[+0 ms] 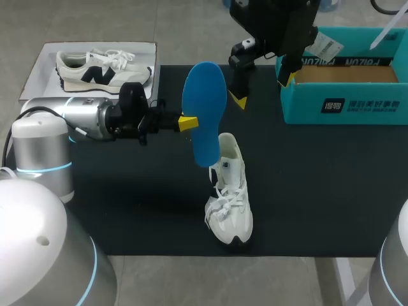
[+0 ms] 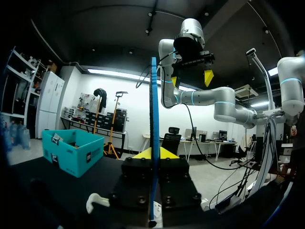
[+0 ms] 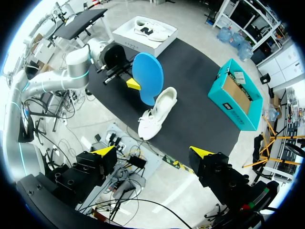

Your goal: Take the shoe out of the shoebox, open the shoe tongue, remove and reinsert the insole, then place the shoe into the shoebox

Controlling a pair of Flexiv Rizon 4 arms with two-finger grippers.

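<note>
Gripping a flat blue foam insole (image 1: pixel 204 108) on edge with the left end effector (image 1: pixel 185 122), yellow fingertips pinched together on its side edge from both faces. Seen edge-on from the left wrist as a thin blue blade (image 2: pixel 154 119) rising straight out of the clamp.

Hanging with the long axis close to upright: broad forefoot end up, narrow heel end down, just above or against the collar of the white lace-up sneaker (image 1: pixel 231 204). Cannot tell from these views whether touching.

Lying on the black mat surface (image 1: pixel 319 191), that sneaker: sole down, heel towards the far side, toe pointing back at the robot, laces loose.

Up high and well clear, the right end effector (image 1: pixel 261 89), fingers wide apart and holding nothing, looking down on insole (image 3: pixel 147 78) and sneaker (image 3: pixel 155 117) from above.

Off to the right, the open teal cardboard shoebox (image 1: pixel 344 105), nothing visible inside. Far left, a second cream-and-black sneaker (image 1: pixel 105 67) on a white tray (image 1: pixel 44 57).

Judging the crux: left arm far nearer, sneaker opening directly below the insole's heel end. Needs the broad end swung down and fed forward along the sneaker's axis, towards the toe. Likely wants the idle right end effector down to steady the sneaker.
</note>
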